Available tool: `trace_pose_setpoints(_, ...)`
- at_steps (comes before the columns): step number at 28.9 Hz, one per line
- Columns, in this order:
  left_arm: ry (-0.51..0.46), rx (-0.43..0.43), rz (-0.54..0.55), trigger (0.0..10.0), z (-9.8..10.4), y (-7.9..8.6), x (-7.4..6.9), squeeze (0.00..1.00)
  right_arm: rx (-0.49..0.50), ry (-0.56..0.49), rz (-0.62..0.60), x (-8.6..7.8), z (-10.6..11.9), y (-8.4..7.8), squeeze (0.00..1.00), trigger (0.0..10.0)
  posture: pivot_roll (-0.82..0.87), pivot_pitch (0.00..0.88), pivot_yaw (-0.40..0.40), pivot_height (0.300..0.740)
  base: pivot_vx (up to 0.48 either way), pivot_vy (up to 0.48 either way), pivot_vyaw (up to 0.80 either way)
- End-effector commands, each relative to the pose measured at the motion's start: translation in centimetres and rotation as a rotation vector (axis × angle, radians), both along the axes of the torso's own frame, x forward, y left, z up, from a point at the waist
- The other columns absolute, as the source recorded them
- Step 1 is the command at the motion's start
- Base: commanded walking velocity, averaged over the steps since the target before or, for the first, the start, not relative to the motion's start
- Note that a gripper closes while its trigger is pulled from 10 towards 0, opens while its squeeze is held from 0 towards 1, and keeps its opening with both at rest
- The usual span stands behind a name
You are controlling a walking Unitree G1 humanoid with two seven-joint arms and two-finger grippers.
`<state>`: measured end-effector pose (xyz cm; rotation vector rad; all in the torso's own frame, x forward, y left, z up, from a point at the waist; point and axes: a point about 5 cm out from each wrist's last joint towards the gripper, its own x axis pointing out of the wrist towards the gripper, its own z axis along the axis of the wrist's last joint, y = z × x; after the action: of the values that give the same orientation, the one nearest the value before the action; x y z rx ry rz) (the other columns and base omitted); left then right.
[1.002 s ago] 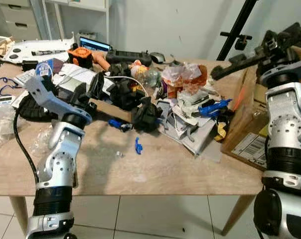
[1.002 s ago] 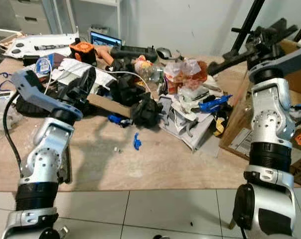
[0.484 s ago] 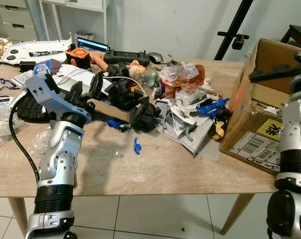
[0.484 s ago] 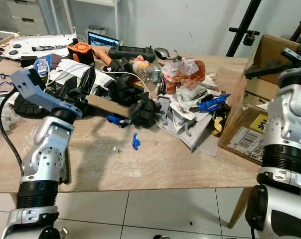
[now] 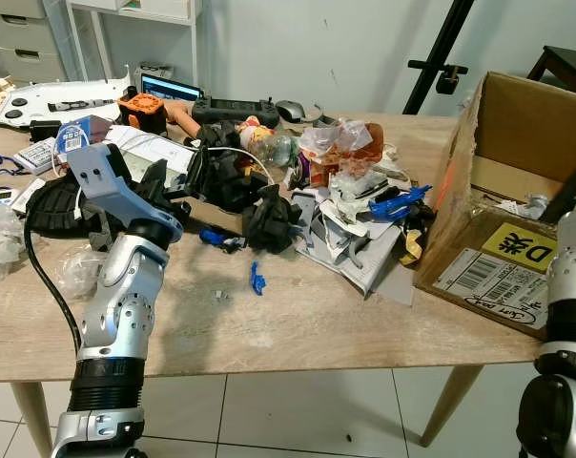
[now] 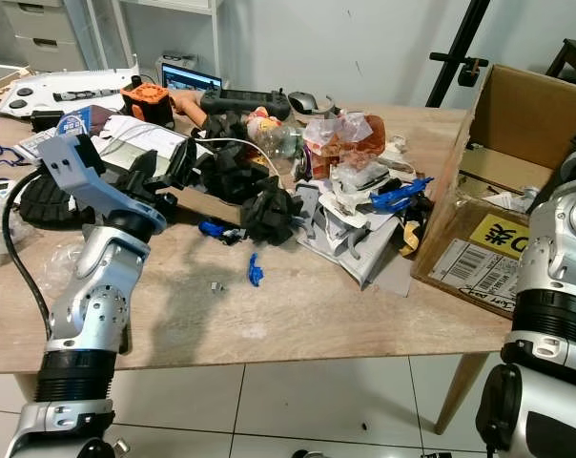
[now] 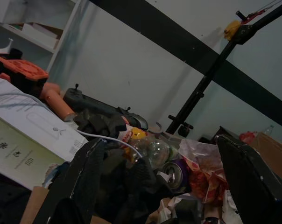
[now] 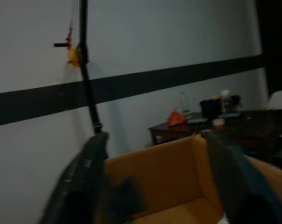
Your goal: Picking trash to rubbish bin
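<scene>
The left end effector was held above the left part of the wooden table, its two black fingers spread wide apart and holding nothing. Directly ahead of the fingers lay the trash pile at the table's centre. Just in front of the left end effector sat dark crumpled material with a white cable running across it. Beyond that lay a clear plastic bottle, a purple can and a crumpled orange-and-clear wrapper. Farther from the end effector, toward the robot's right, white papers and a blue plastic part lay on the pile. A small blue scrap lay on bare table near the pile, closer to the robot than the left end effector.

The right end effector was raised beside the open cardboard box at the table's right end. Its fingers were spread wide, empty, and pointed over the box's far wall. The box interior held a few small pieces of debris.
</scene>
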<state>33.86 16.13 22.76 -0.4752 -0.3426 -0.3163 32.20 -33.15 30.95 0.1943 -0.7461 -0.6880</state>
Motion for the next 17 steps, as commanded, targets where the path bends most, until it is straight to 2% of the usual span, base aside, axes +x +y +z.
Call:
trace_pose_setpoints(1,-0.009,0.026,-0.008,10.0,0.0,-0.5,-0.2,0.00,0.011,-0.014,-0.069,-0.5,0.1,-0.9,0.64,10.0,-0.04,0.124,-0.090,0.740,0.000,0.000,0.00)
trace_pose_setpoints(2,-0.009,0.030,-0.008,10.0,-0.1,-0.5,-0.2,0.00,0.013,-0.023,-0.087,-0.7,0.2,-1.1,0.14,10.0,-0.04,0.124,-0.090,0.740,0.000,0.000,0.00)
trace_pose_setpoints(3,-0.009,0.030,-0.008,10.0,-0.1,-0.5,-0.2,0.00,0.013,-0.023,-0.087,-0.7,0.2,-1.1,0.14,10.0,-0.04,0.124,-0.090,0.740,0.000,0.000,0.00)
trace_pose_setpoints(4,-0.009,0.032,-0.008,10.0,-0.1,-0.5,-0.2,0.00,0.014,-0.031,-0.097,-0.8,0.4,-1.2,0.00,10.0,-0.04,0.124,-0.090,0.740,0.000,0.000,0.00)
trace_pose_setpoints(7,-0.007,0.039,-0.002,10.0,-0.1,-0.4,-0.2,0.00,-0.004,-0.048,-0.118,-1.1,1.0,-1.6,0.00,10.0,-0.03,0.125,-0.089,0.740,0.000,0.000,0.00)
trace_pose_setpoints(10,-0.003,0.048,0.007,10.0,-0.1,-0.2,-0.1,0.00,-0.019,-0.049,-0.068,-0.6,1.4,-1.3,0.00,10.0,-0.03,0.127,-0.087,0.740,0.000,0.000,0.00)
trace_pose_setpoints(11,0.009,0.067,0.017,10.0,-0.3,-0.2,0.0,0.00,-0.011,-0.010,0.028,0.3,1.1,-0.6,0.00,10.0,-0.03,0.127,-0.083,0.740,0.000,0.000,0.00)
trace_pose_setpoints(13,0.046,0.189,0.136,10.0,-0.8,0.5,0.6,0.00,-0.013,0.191,0.352,3.4,-1.3,2.5,0.00,10.0,-0.04,0.127,-0.080,0.740,0.000,0.000,0.00)
trace_pose_setpoints(15,0.046,0.189,0.136,10.0,-0.8,0.5,0.6,0.00,-0.013,0.191,0.352,3.4,-1.3,2.5,0.00,10.0,-0.04,0.127,-0.080,0.740,0.000,0.000,0.00)
trace_pose_setpoints(16,0.057,0.214,0.207,10.0,-0.8,1.0,0.9,0.00,-0.036,0.184,0.491,3.9,-1.8,4.7,0.00,10.0,-0.03,0.133,-0.084,0.740,0.000,0.000,0.00)
trace_pose_setpoints(17,0.057,0.214,0.207,10.0,-0.8,1.0,0.9,0.00,-0.036,0.184,0.491,3.9,-1.8,4.7,0.00,10.0,-0.03,0.133,-0.084,0.740,0.000,0.000,0.00)
